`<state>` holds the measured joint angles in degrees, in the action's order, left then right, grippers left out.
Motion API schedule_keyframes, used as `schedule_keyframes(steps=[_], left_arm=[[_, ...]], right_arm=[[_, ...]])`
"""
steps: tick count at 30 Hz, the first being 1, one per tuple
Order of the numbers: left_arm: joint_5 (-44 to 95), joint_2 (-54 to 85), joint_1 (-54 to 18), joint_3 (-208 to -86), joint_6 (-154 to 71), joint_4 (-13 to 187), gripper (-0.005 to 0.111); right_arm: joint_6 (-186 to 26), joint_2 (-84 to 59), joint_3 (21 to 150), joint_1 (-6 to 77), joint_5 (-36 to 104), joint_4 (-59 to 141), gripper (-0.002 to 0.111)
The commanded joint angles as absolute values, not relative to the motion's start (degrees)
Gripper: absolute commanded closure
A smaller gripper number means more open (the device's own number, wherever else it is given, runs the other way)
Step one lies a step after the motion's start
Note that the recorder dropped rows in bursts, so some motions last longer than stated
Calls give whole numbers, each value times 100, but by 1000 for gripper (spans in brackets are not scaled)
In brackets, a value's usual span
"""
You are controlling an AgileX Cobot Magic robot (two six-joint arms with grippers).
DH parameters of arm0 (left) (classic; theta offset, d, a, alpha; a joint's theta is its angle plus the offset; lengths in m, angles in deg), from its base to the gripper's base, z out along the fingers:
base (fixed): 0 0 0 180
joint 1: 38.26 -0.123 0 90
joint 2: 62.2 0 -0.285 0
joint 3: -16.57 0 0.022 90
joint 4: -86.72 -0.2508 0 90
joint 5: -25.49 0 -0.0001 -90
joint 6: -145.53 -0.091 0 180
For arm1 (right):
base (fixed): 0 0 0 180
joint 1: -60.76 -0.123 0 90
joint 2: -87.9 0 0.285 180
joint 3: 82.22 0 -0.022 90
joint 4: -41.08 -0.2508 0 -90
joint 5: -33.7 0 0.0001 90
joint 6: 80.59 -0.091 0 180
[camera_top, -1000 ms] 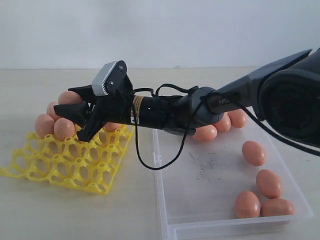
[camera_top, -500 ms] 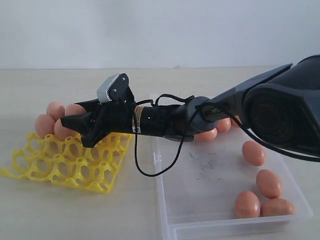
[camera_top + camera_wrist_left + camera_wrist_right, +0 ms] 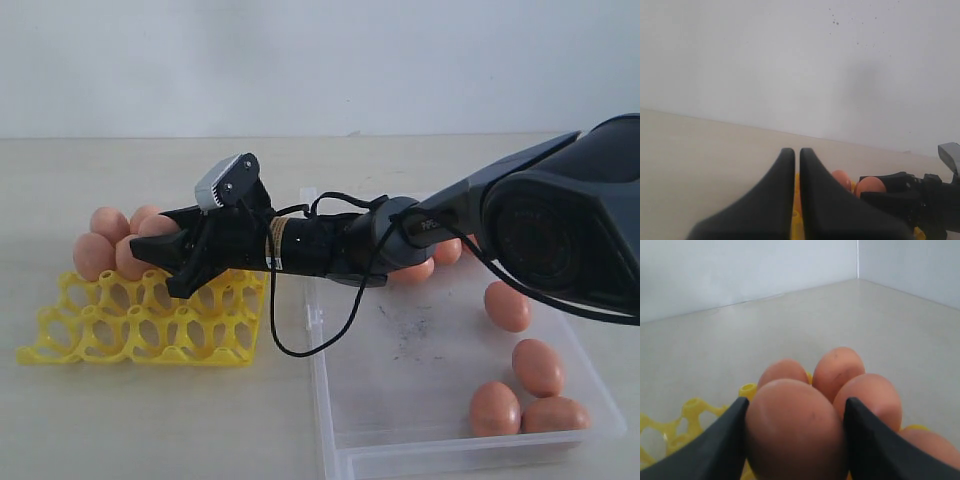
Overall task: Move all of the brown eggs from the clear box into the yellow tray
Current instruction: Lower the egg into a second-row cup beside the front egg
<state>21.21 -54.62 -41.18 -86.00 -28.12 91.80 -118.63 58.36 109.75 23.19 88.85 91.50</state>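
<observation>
The right end effector point(image 3: 160, 236) is clamped on one brown egg, the held egg point(image 3: 795, 435), with a black finger point(image 3: 710, 450) on each flank and the jaws standing wide around it. Taking the exterior view as the dial, with 12 o'clock at the far wall, the fingers point toward 9 o'clock and lie nearly level, low over the far rows of the yellow tray point(image 3: 140, 352). Four seated eggs point(image 3: 108, 222) occupy the tray's corner toward 10 o'clock. The right wrist view shows them close ahead of the held egg, and contact cannot be ruled out. The relation that governs the coming move is therefore downward. The nearest free cup appears to lie beneath the held egg, on the 3 o'clock side of the seated cluster, so the release calls for a short descent and not further travel toward 9 o'clock. The held egg's long axis cannot be read with confidence, because the frame crops it. The right arm point(image 3: 330, 245) spans back toward 3 o'clock across the far corner of the clear box point(image 3: 420, 350), which sits on the counter point(image 3: 120, 430) just beside the tray. Four loose eggs point(image 3: 538, 367) lie in the box toward 4 o'clock, and at least two more show partly behind the arm. The left end effector point(image 3: 796, 170) has its jaws together on nothing and faces the tray from the near side. The right arm is the nearer one to the remaining eggs.
</observation>
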Motion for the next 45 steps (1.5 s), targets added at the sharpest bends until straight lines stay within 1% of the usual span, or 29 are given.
schedule_keyframes(steps=[1, 45], left_arm=[[2153, -5442, -4085, -8622, -2805, 9184, 103], [2153, -5442, -4085, -8622, -2805, 9184, 103]], right_arm=[[-11855, 5848, 10993, 2370, 8777, 9122, 109], [-12365, 5676, 10983, 2370, 8626, 9616, 109]])
